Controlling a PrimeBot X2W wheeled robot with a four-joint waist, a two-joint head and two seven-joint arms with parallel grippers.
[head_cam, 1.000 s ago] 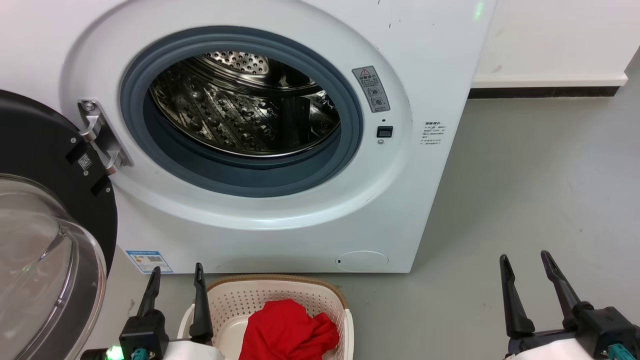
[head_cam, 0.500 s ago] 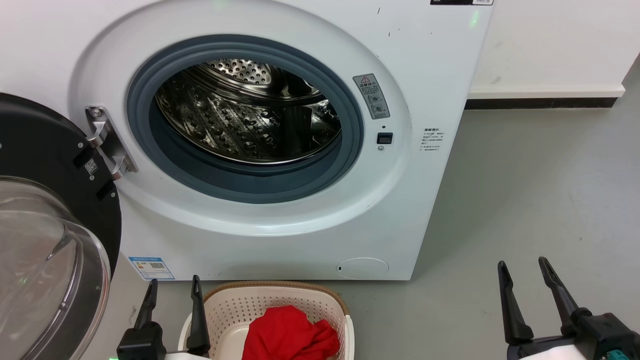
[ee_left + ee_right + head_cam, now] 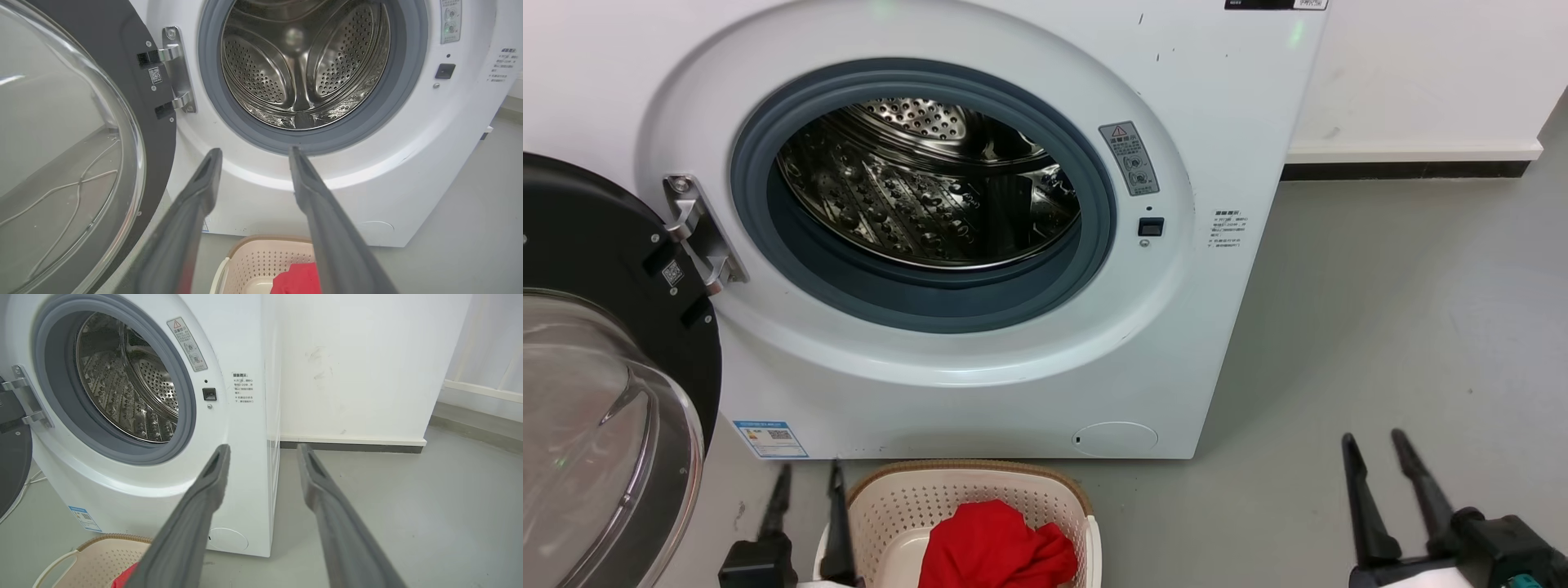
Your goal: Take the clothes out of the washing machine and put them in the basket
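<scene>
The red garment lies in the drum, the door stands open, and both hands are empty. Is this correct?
Not quite. The head view shows the red garment in the basket, not in the drum. The door stands open, and the left hand and right hand are empty.

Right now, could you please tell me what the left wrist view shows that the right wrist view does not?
Left wrist view: the door's clear glass bowl, swung open beside the porthole, past the open left gripper. Right wrist view: the side panel of the washing machine, the white wall and its skirting, past the open right gripper. Shared: the grey gasket, the steel drum, the door hinge, and the basket on the floor with a red garment in it.
</scene>
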